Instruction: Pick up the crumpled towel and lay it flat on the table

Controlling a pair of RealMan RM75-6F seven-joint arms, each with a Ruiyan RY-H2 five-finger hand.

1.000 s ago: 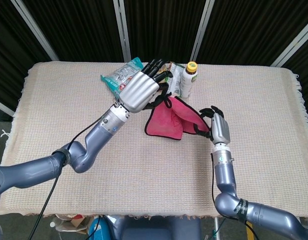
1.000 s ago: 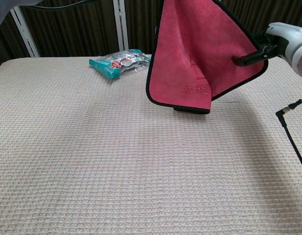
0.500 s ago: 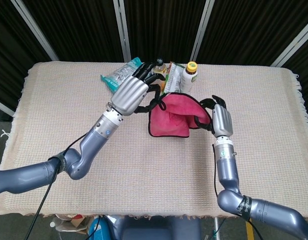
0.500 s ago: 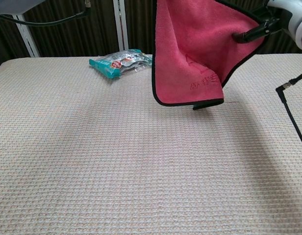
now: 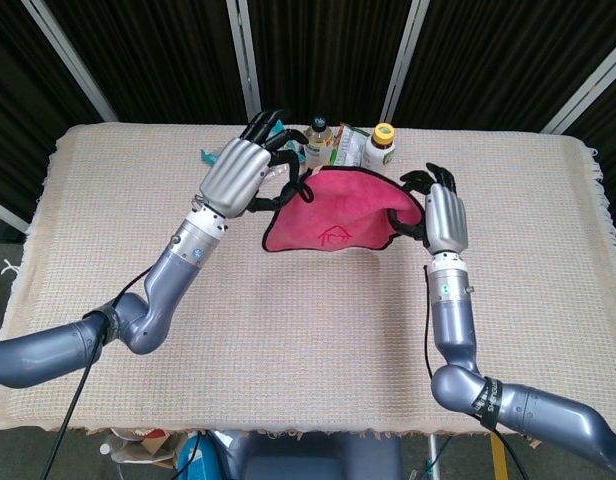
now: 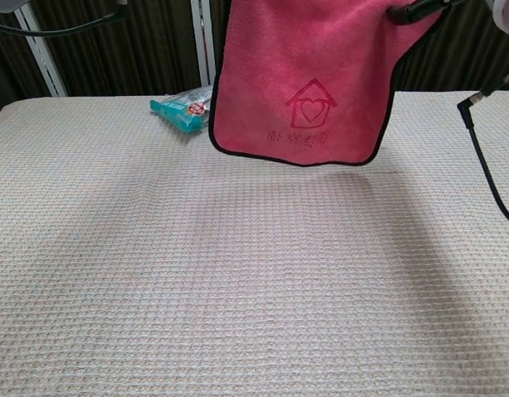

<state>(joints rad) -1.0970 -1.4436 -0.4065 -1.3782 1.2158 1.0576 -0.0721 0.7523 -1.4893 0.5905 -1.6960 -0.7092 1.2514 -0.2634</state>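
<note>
Left hand [image 5: 234, 176] raised above the far part of the table [image 5: 108, 240], fingers pinching the left top corner of the pink towel [image 5: 333, 208]. Right hand [image 5: 443, 218] raised a little lower to the right, fingers clamped on the towel's right top corner. Towel stretched between the two hands, hanging open and clear of the table, not crumpled. Chest view: towel [image 6: 304, 78] hangs as a near-flat sheet with black edging, a house-and-heart outline and small lettering pressed into its face; lower edge above the cloth surface, shadow on the table below it. Only dark fingertips [image 6: 411, 10] of the right hand show in that view, at the upper right; left hand out of frame there.

Far edge of table: teal snack packet [image 6: 184, 107] to the left behind the towel, two bottles, one yellow-capped [image 5: 383, 142], one dark-capped [image 5: 317, 135]. Table covered in a beige woven cloth.
</note>
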